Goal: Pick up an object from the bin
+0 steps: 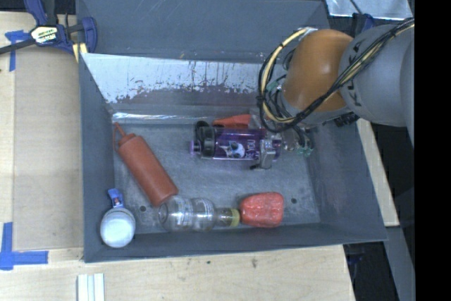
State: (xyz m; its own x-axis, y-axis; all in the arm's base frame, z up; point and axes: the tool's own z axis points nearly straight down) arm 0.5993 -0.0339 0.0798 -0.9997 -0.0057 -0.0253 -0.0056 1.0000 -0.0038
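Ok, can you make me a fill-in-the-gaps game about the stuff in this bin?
The long red bottle lies on the view's ____ side of the bin. The object in the middle, with a black end, is mostly ____. The round cap in the near corner is ____. The bottle beside the red lump is ____.
Missing words: left; purple; white; clear.

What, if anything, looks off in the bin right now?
Whitish patches mark the bin's back wall, like stains or scrapes. The red-brown squeeze bottle and the clear bottle lie on their sides, undamaged as far as shows; no spill on the floor.
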